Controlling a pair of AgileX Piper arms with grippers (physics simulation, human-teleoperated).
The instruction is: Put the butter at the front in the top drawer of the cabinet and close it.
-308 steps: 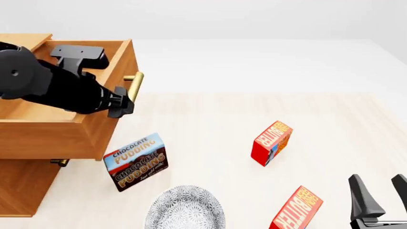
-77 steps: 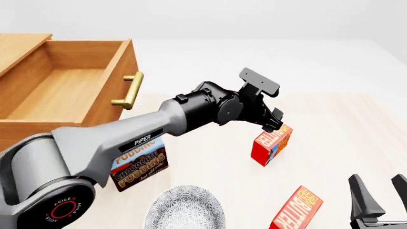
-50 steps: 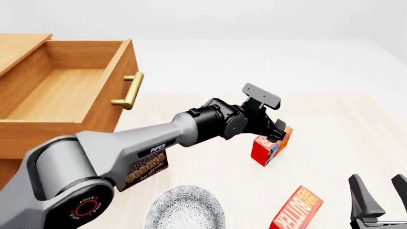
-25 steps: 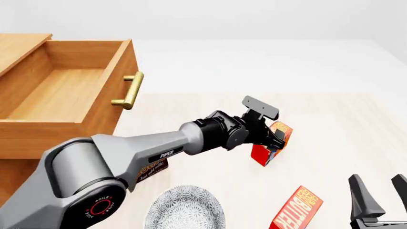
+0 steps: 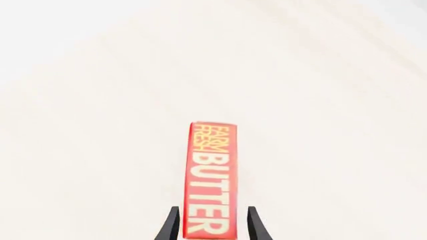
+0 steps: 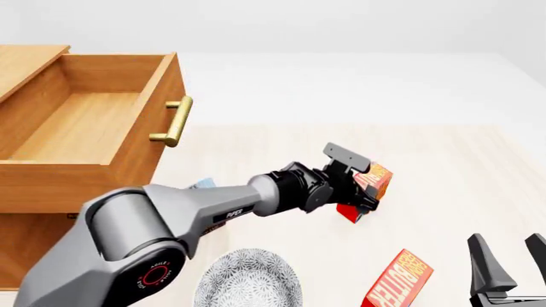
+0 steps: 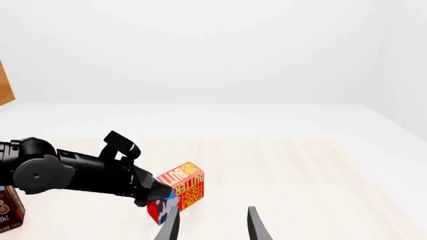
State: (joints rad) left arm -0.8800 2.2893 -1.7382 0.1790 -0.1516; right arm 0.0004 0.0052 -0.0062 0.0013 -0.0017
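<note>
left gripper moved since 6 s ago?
Yes. The left gripper has gone from beside the top drawer handle rightward across the table to straddle the butter.

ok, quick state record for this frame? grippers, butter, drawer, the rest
left gripper: open, fingers either side of the butter, not clamped
right gripper: open, holds nothing
butter: lying down, between the left fingers
top drawer: pulled out, nothing visible inside
second butter: nearer the camera, beside the right gripper, untouched
pudding box: mostly hidden in front view
plate: near edge, untouched
</note>
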